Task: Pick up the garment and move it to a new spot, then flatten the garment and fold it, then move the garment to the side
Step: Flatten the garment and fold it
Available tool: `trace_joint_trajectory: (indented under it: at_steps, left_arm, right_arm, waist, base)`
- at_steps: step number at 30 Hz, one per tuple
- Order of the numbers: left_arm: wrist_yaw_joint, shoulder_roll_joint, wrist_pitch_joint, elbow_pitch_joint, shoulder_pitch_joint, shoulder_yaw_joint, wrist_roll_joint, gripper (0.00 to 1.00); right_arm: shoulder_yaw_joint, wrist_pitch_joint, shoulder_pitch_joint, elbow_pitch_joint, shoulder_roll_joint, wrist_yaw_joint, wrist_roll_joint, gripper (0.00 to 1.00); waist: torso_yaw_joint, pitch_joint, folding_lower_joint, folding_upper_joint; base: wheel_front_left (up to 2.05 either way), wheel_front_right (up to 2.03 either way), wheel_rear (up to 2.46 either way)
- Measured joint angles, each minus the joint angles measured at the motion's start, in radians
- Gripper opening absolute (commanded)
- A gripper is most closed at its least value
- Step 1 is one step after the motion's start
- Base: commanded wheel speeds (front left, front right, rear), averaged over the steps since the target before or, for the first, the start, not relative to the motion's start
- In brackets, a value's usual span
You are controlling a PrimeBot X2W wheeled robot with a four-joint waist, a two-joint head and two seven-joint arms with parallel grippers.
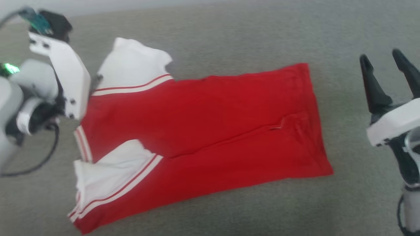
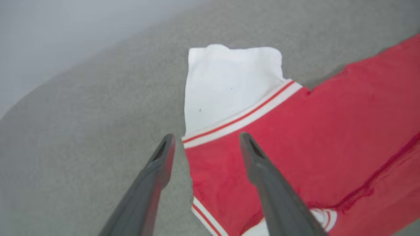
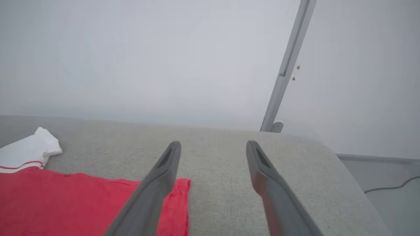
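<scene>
the garment (image 1: 210, 131) is bright red, with white panels edged in red-and-white striped trim. under it the padded top (image 1: 229, 32) is plain grey woven fabric. the right gripper (image 1: 380, 55) has black fingers (image 1: 372, 85), white casing.

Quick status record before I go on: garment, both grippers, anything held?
garment: red jersey lying spread on the grey surface, white panels at the robot's left end, a crease along its length
left gripper: open, at the striped-trim edge of that end, holding nothing
right gripper: open, beyond the red hem end, clear of the cloth
held: nothing
</scene>
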Motion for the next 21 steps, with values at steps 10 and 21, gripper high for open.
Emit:
trace_joint_trajectory:
  at_steps: [10,21]
  left_arm:
    - [-0.131,-0.079,-0.036,0.314,-0.166,0.013,0.037,1.0]
    - [-0.181,-0.12,-0.003,0.574,-0.254,0.005,0.041,1.0]
  right_arm:
    - [0.091,-0.224,-0.07,0.089,0.098,0.0,-0.081,1.0]
    - [0.141,-0.283,-0.109,0.146,0.127,0.0,-0.081,1.0]
  waist:
    - [-0.131,0.068,0.0,0.0]
    - [-0.208,0.157,0.0,0.0]
  base:
    - [0.0,0.0,0.0]
    - [0.0,0.0,0.0]
